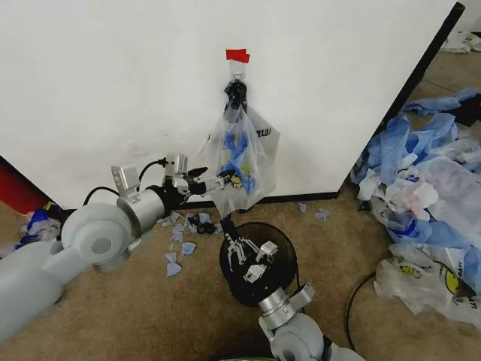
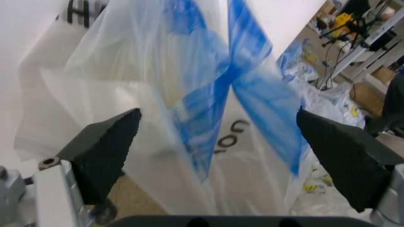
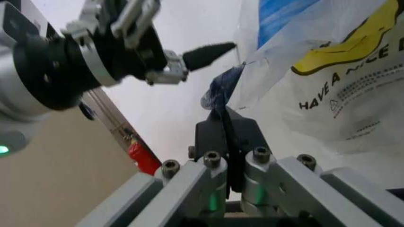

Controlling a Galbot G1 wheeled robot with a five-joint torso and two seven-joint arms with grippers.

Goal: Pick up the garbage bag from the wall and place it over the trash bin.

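Head view: the thin see-through plastic garbage bag with blue handles and a yellow smiley print is hanging on the large plain white wall panel, under a small red tape mark, so the pick-up is not yet done and, by my judgement, the placing is all left. The small round black mesh trash bin is sitting on the floor below it. The left gripper is reaching to the bag's lower part; the right gripper is hanging over the bin.

Left wrist view: the black fingers are standing wide apart, with the bag lying between them, unclamped.

Right wrist view: the right gripper's black pads are pressing together on a dark blue fold of plastic beside the bag.
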